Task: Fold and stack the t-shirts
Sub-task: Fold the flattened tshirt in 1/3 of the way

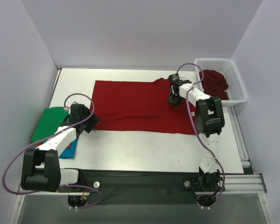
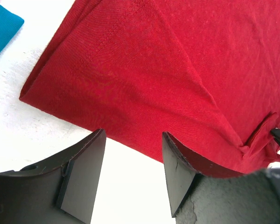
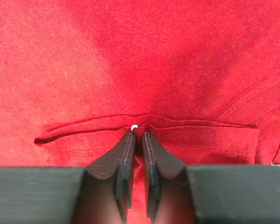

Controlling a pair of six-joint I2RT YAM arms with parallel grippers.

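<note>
Top view: red shirt (image 1: 130,105) lies flat mid-table (image 1: 144,149), not yet folded. Green shirt (image 1: 49,122) and blue shirt (image 1: 72,148) lie at left, apparently folded. Dark red shirts (image 1: 215,81) fill the basket (image 1: 240,93).
Left wrist: left tool (image 2: 133,140) spread over the red shirt's corner.
Right wrist: right tool (image 3: 136,135) pressed together, pinching a cloth ridge.
Most folding remains.

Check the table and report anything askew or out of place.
The red shirt is not lying flat: at its far right end, by the right gripper, a raised fold runs across the cloth, pinched at the fingertips. The rest lies mostly flat; nothing looks spilled or damaged.
</note>
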